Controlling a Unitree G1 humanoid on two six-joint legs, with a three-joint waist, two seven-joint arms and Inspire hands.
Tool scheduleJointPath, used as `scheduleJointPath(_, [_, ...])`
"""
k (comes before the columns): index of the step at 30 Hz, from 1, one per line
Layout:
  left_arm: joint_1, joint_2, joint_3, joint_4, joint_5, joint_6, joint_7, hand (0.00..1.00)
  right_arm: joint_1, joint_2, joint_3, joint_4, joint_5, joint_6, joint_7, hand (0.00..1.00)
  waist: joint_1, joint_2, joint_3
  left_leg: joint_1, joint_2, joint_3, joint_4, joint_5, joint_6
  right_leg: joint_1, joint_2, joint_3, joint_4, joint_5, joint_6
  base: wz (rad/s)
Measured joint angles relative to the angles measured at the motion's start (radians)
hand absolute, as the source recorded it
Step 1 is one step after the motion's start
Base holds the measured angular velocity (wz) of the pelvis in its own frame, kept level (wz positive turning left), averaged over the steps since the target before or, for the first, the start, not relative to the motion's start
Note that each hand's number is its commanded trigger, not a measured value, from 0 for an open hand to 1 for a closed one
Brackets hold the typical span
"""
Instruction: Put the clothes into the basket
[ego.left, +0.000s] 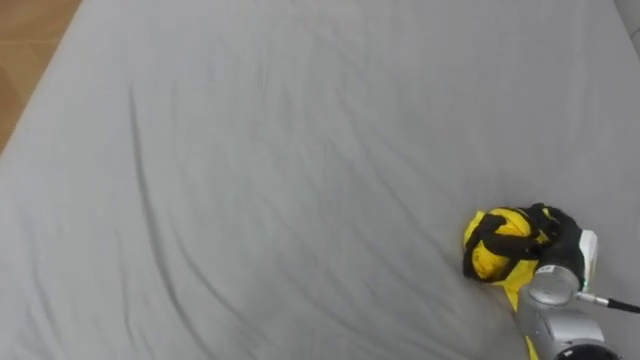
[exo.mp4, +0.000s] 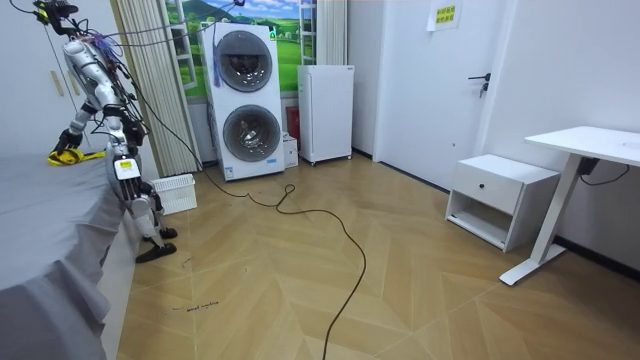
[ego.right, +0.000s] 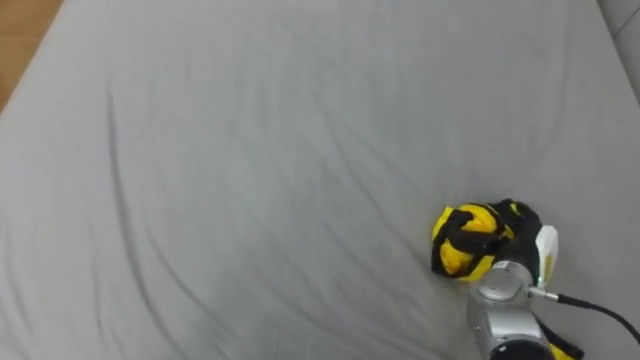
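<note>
A bunched yellow garment with black trim (ego.left: 503, 246) lies on the grey bed sheet (ego.left: 300, 170) at the lower right. My right hand (ego.left: 552, 236) comes in from the lower right, and its dark fingers are only starting to close over the garment. In the room view I stand bent over the bed's edge at the room view's left, with the yellow garment (exo.mp4: 66, 156) under my reaching hand. My left hand (exo.mp4: 124, 162) hangs by my side there, too small to read. A white basket (exo.mp4: 176, 193) stands on the floor just behind my legs.
The wrinkled sheet stretches wide to the left and far side, with wooden floor (ego.left: 25, 60) at its upper left corner. Behind me are stacked washing machines (exo.mp4: 246, 100), a white fridge (exo.mp4: 327, 112), a low cabinet (exo.mp4: 498, 200) and a desk (exo.mp4: 585, 150).
</note>
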Motion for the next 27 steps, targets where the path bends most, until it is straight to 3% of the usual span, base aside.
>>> scheduleJointPath(5, [-0.018,0.001,0.0,0.003,0.0,0.025,0.001,0.0,-0.023,-0.039,0.006,0.117,-0.01,-0.02,0.075,1.0,0.003,0.001,0.0023,-0.018,0.0,-0.002,0.001,0.001,-0.001,-0.014,0.001,-0.004,0.0,-0.005,-0.001,0.04])
scheduleJointPath(13, [-0.045,0.009,-0.023,0.002,0.001,0.01,0.0,0.0,-0.021,-0.046,0.009,0.182,-0.015,-0.045,0.117,1.0,-0.003,-0.009,0.009,-0.051,0.001,-0.002,0.018,0.0,-0.001,-0.016,0.0,-0.04,-0.02,-0.004,-0.001,0.12])
scheduleJointPath(20, [-0.049,0.029,-0.016,-0.013,0.001,-0.003,0.005,0.0,-0.015,-0.066,-0.024,0.198,-0.019,-0.054,0.127,1.0,-0.002,-0.005,0.0057,-0.056,0.001,0.001,0.026,0.0,-0.001,-0.016,0.0,-0.048,-0.02,-0.004,-0.001,0.06])
scheduleJointPath(24, [-0.05,0.031,0.003,-0.01,0.001,-0.008,0.011,0.0,0.001,-0.069,-0.039,0.192,-0.019,-0.063,0.134,1.0,-0.004,0.0,0.0001,-0.045,0.001,0.003,0.024,0.001,-0.001,-0.006,0.0,-0.048,-0.017,-0.004,-0.001,0.0])
scheduleJointPath(27, [-0.052,0.03,0.002,-0.001,0.001,-0.008,0.03,0.0,0.008,-0.069,-0.039,0.188,-0.013,-0.059,0.134,1.0,-0.004,-0.004,0.0005,-0.011,0.0,0.004,0.006,0.002,0.0,0.017,0.0,-0.041,-0.018,-0.005,0.0,-0.05])
